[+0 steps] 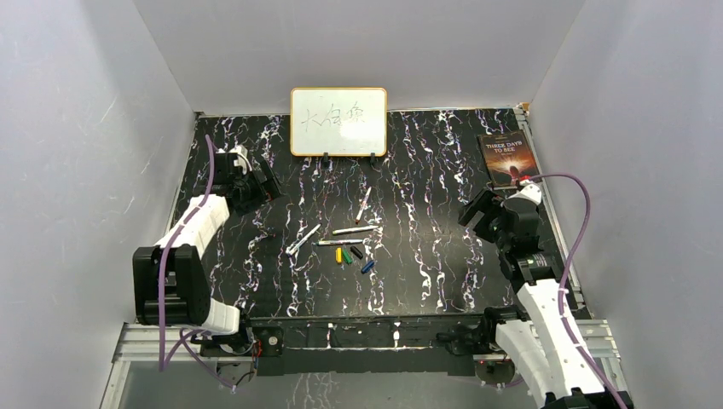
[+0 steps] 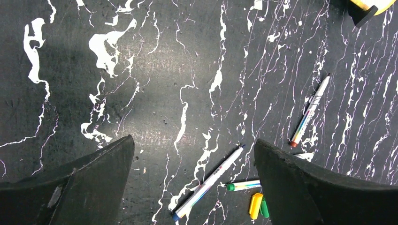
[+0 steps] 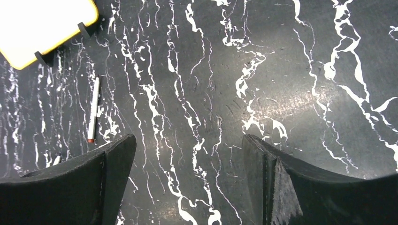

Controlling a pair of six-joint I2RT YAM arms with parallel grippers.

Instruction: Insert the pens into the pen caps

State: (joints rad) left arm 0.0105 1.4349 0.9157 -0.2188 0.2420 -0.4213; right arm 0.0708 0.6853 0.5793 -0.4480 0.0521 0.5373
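pens (image 1: pixel 355 229) and caps (image 1: pixel 347 254) lie loose mid table (image 1: pixel 426 285), well apart from its edges; left and right jaws wide, holding nothing.

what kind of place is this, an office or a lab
Most likely a robot lab test cell: plain white panels box in a black marbled table, a left arm and a right arm are bolted at its near edge, and a small whiteboard and a book sit at the back.

Glossy blk marble-look tabletop (image 1: pixel 426 170) (white veins), smooth plastic pens (image 2: pixel 209 182), matt blk left pincer fingers (image 2: pixel 80 187).
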